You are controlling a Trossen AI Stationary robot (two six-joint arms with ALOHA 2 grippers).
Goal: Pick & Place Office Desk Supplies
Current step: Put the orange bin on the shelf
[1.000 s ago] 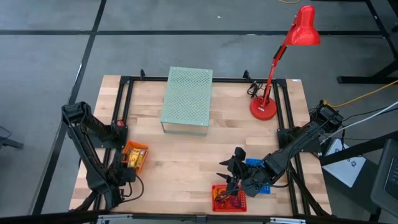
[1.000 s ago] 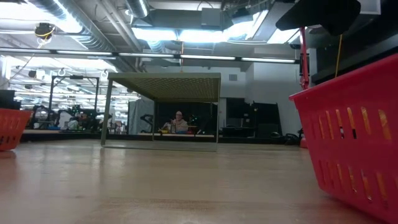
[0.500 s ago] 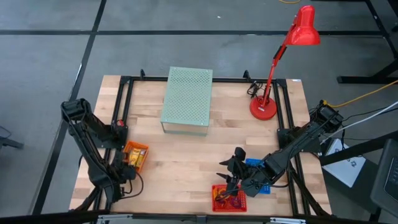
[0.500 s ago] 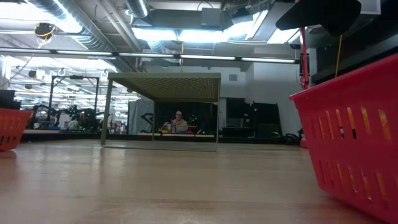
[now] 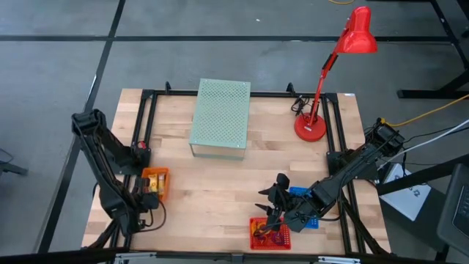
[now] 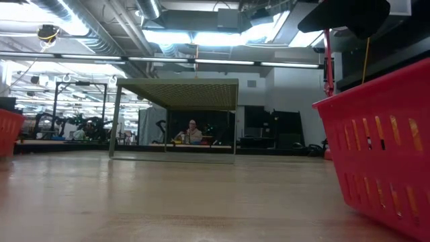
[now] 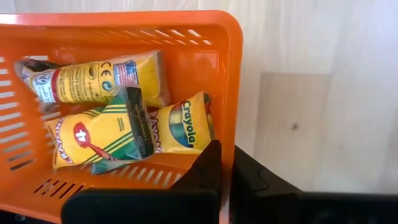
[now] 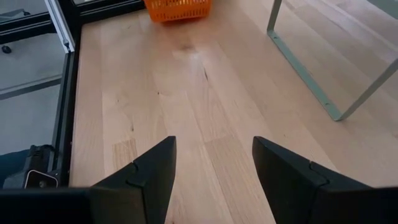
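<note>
An orange basket (image 5: 155, 182) stands on the table at the near left and also shows at the low view's left edge (image 6: 7, 131). In it lie three yellow crayon packs (image 7: 118, 124). My left gripper (image 7: 227, 174) is shut on the basket's wall. A red basket (image 5: 270, 233) with ring-shaped clips and other small pieces stands at the near edge, and it fills the right of the low view (image 6: 383, 154). My right gripper (image 5: 272, 198) hangs open and empty just above and behind the red basket, its fingers (image 8: 149, 171) wide apart over bare wood. My left gripper holds the orange basket by its wall (image 7: 229, 134), near a corner on the side toward the table's near edge. One finger (image 7: 208, 168) is inside the basket and the other (image 7: 255, 180) is outside. The basket stays upright with its bottom on the table.
A pale green perforated box (image 5: 220, 117) stands on legs at the far middle. A red desk lamp (image 5: 311, 126) stands at the far right. A blue basket (image 5: 304, 209) lies under my right arm. A black frame runs along the table's edges. Bare wood lies between the baskets.
My left gripper has drawn the orange basket along the table toward the left edge. In the low view the basket has slid almost out of the picture. My right arm has kept still.
</note>
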